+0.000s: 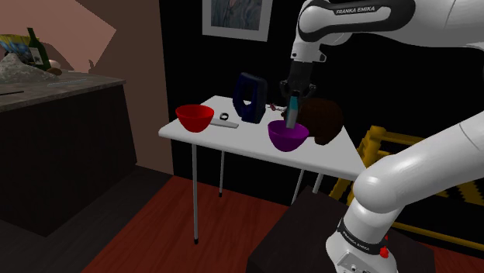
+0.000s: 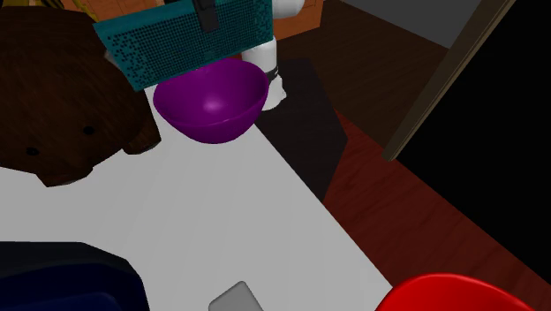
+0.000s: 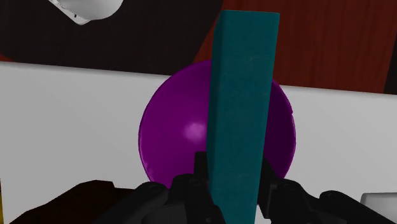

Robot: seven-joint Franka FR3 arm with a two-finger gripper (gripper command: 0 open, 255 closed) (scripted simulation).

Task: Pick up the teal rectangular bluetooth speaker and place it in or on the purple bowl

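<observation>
Pincer (image 3: 234, 173) grips the teal speaker (image 3: 242, 95), its two black fingers parted only by the slab's thickness and pressed on its broad faces near the middle of its length. The speaker hangs over the purple bowl (image 3: 170, 137), its lower end about level with the rim; whether they touch I cannot tell. The bowl sits on the white counter (image 1: 233, 141) near the edge facing the stand, just beside a brown rounded object (image 1: 324, 120). A red bowl (image 1: 194, 116) stands at the near-left corner in the shoulder view, with a dark blue object (image 1: 250, 97) and a flat grey piece (image 1: 226, 124) between. Below lies a dark red wooden floor (image 1: 155, 225); a framed picture (image 1: 236, 15) hangs behind.
</observation>
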